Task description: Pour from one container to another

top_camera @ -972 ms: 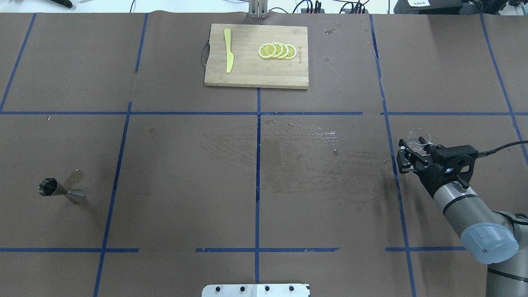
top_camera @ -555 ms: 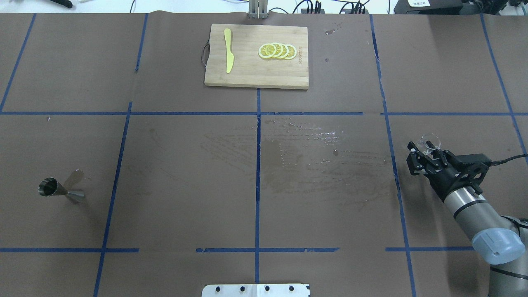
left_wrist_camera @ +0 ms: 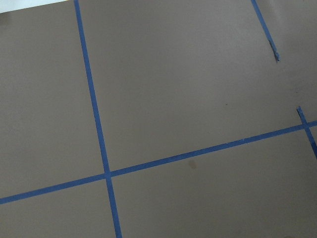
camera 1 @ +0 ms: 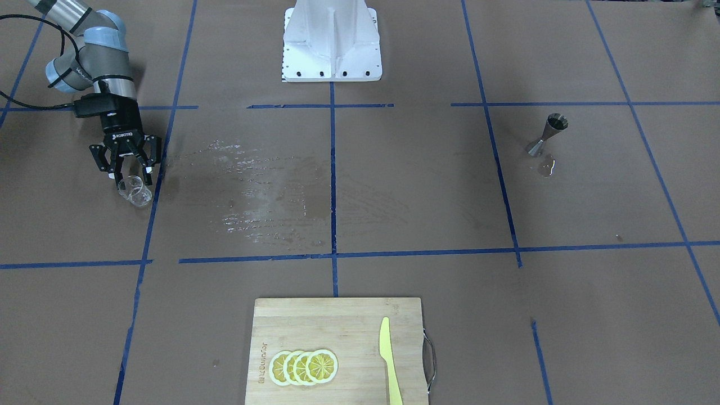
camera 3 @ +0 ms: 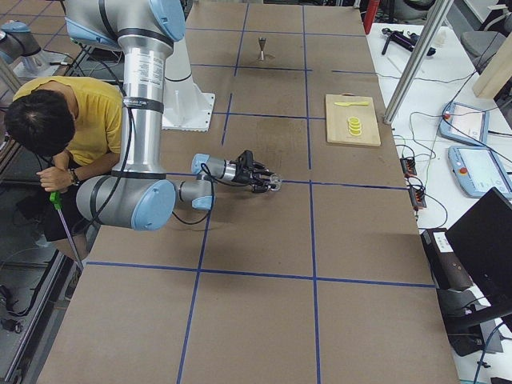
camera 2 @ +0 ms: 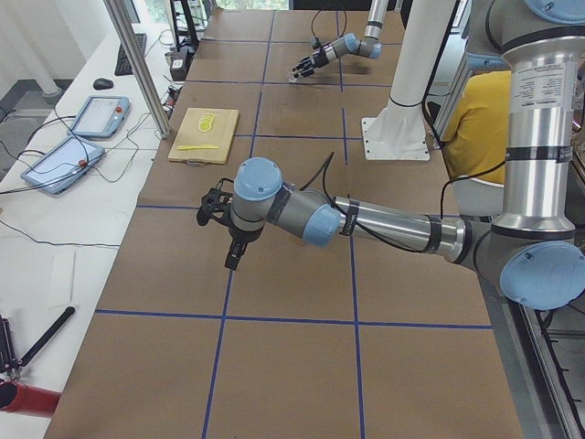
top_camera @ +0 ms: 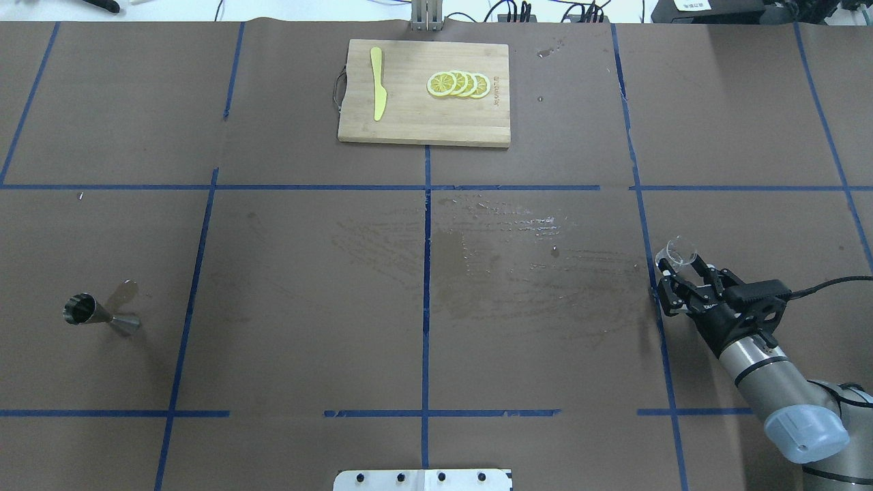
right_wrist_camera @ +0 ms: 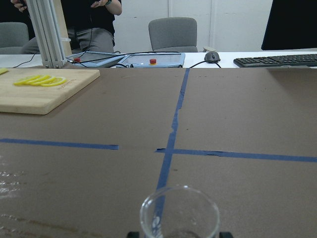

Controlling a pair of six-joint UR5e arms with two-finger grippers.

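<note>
— Glass, at the right gripper [top_camera: 679,267]?
— Yes: small clear glass cup [top_camera: 680,250], at the very tips of the black fingers, now opening to let it go. Round open rim, thin see-through sides; pouring lip too faint to make out. From the wrist camera, seen low and centred between the two fingertips.
— And the metal vessel?
— Silvery jigger [top_camera: 102,312], two cones joined at a narrow waist. Upright on brown paper [top_camera: 293,273], well apart from that gripper, far off to its left.
— Anything else?
— Ahead of the gripper and to its left, a bamboo cutting board [top_camera: 409,126] with fanned lemon slices [top_camera: 458,84] and a flat yellow knife [top_camera: 377,83]. Just to its left, glistening wet smears [top_camera: 505,225]. Blue tape [top_camera: 426,307] in a grid.
— Left gripper [camera 2: 233,258]?
— Shown only from the side camera; open.
</note>
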